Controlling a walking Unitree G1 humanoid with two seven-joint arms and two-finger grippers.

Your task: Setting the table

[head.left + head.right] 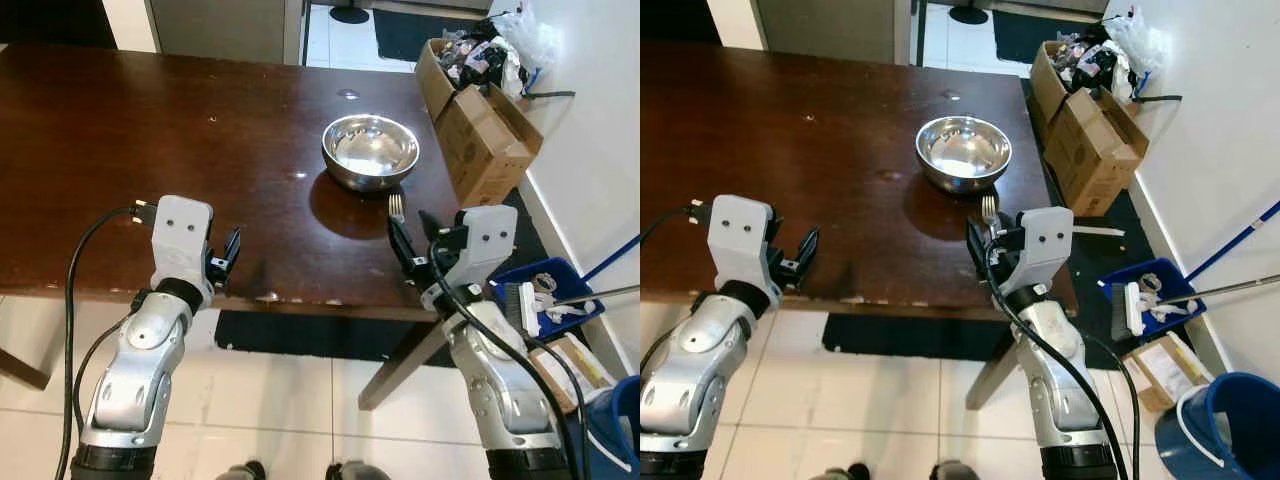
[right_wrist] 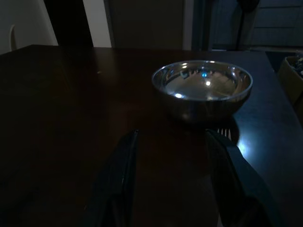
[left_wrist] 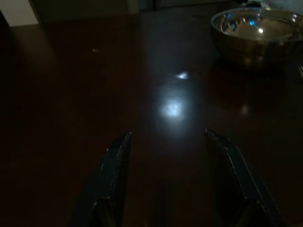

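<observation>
Right gripper [image 1: 412, 245] beside shiny steel bowl [image 1: 370, 151]

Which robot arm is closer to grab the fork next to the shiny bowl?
The right. The right gripper hovers open just by the fork, which lies on the table near the bowl. The left gripper sits farther along the table's near edge.
</observation>
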